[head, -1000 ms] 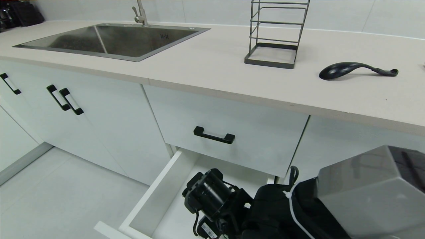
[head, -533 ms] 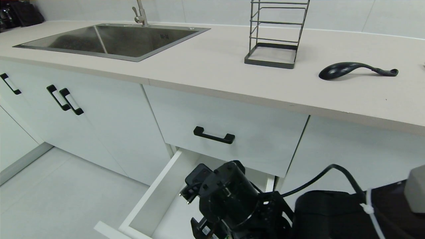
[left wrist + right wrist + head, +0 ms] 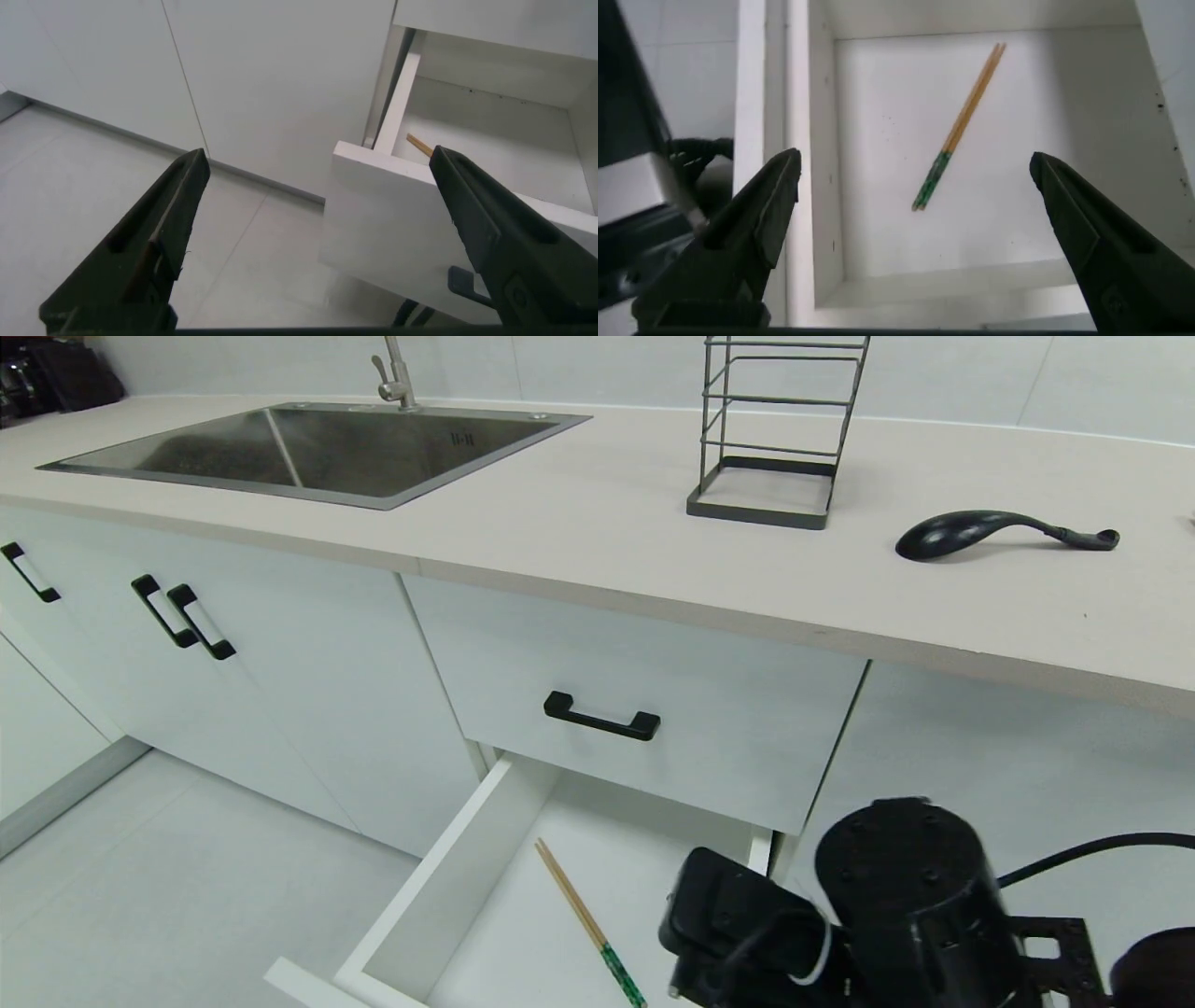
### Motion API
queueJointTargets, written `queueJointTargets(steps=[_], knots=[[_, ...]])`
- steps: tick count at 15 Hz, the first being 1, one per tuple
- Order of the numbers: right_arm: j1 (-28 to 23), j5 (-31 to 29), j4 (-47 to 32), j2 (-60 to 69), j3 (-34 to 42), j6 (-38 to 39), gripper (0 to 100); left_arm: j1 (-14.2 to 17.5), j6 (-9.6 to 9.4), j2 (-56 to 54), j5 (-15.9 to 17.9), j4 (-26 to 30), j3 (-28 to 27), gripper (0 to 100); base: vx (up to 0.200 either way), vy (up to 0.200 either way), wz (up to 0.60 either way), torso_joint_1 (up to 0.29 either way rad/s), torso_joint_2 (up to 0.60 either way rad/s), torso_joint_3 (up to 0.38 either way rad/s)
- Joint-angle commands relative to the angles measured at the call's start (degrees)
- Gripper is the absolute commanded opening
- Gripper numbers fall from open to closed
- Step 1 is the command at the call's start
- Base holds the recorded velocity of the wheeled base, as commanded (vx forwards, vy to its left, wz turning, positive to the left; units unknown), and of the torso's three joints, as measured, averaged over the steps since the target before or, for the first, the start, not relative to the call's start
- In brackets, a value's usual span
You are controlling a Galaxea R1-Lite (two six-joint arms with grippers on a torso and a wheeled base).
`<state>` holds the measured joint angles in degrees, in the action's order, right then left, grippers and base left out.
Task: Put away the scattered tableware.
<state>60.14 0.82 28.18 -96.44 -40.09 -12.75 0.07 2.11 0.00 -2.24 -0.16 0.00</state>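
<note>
In the open drawer (image 3: 878, 112), the chopsticks (image 3: 958, 126) lie loose beneath the right claw (image 3: 913, 161), spread wide and empty.

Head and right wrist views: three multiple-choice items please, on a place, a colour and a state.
1. Where do the chopsticks lie? A on the floor; B in the open drawer; C in the sink.
2. What colour is the ladle on the countertop? A black; B white; C red.
3. How is the right gripper? A open; B shut on the chopsticks; C shut on the ladle.
B: they rest on the drawer's bottom. A: it is dark all over. A: its jaws stand wide apart, holding nothing.
</note>
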Motion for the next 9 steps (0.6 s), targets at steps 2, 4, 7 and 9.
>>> queueJointTargets(steps=[2, 4, 7, 9], knots=[[-3.8, 6.2, 4.4, 6.6, 7.1, -1.1, 100, 0.0, 0.0, 0.0, 0.0, 0.0, 0.0, 100, 0.0, 0.0, 0.0, 0.0, 0.0, 0.0], [-4.0, 6.0, 4.4, 6.8, 9.2, -0.9, 100, 0.0, 0.09, 0.0, 0.0, 0.0, 0.0, 100, 0.0, 0.0, 0.0, 0.0, 0.0, 0.0], [-3.4, 6.0, 5.7, 5.4, 13.3, -0.6, 100, 0.0, 0.0, 0.0, 0.0, 0.0, 0.0, 100, 0.0, 0.0, 0.0, 0.0, 0.0, 0.0], [-1.3, 5.9, 5.7, 3.4, 12.7, -0.9, 100, 0.0, 0.0, 0.0, 0.0, 0.0, 0.0, 100, 0.0, 0.0, 0.0, 0.0, 0.0, 0.0]])
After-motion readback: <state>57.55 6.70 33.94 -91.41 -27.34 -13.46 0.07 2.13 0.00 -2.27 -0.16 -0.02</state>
